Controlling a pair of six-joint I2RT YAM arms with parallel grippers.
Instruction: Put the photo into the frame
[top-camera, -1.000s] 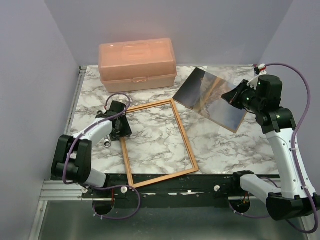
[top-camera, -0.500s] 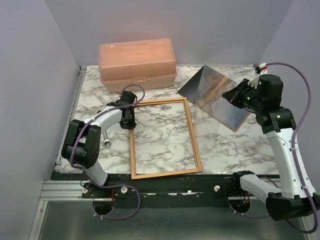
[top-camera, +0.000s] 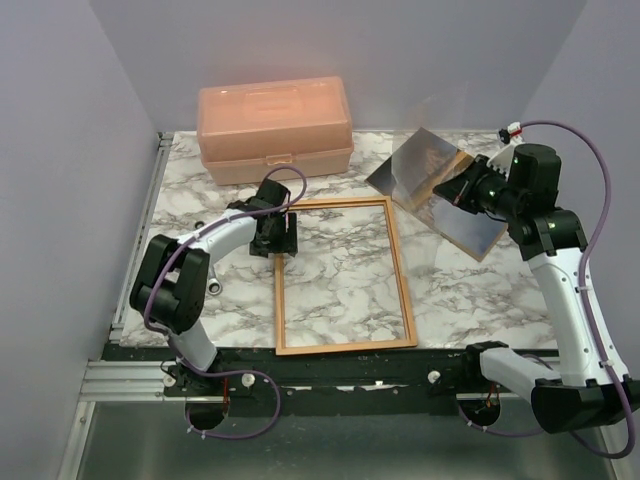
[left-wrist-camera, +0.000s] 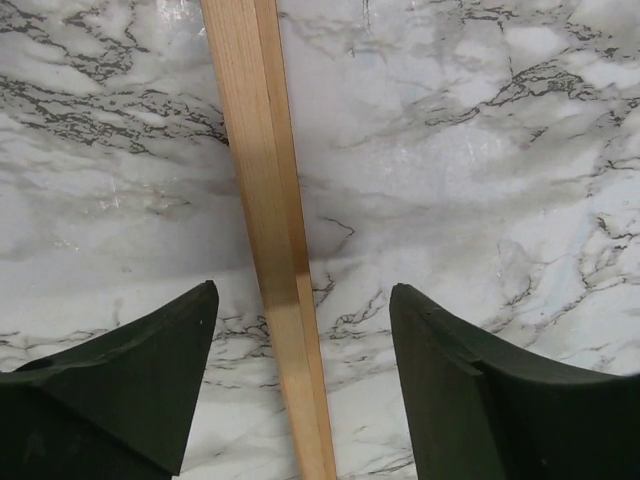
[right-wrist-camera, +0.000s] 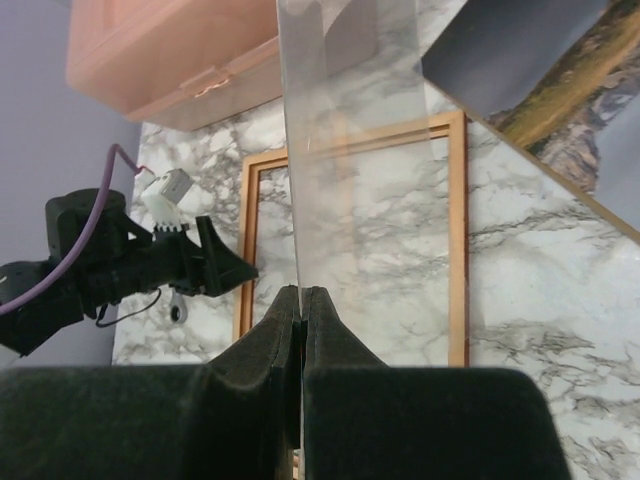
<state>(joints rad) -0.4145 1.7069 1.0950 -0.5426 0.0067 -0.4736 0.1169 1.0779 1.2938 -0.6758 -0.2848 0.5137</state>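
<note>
**A:** Two tools: what is each doing?

**B:** The left tool (left-wrist-camera: 302, 295) is released, with one finger on each side of the left rail of the frame (top-camera: 344, 347), near its far corner. The right tool (right-wrist-camera: 301, 292) is clenched on a clear pane (right-wrist-camera: 350, 120), held raised and tilted.

**A:** And the frame itself?

**B:** It lies flat on the marble counter (top-camera: 190, 200).

**A:** Where is the photo?

**B:** The photo (top-camera: 470, 222) lies picture side up at the far right of the counter. It is apart from the frame and below the right tool. A peach box (top-camera: 273, 125) stands at the back.
</note>
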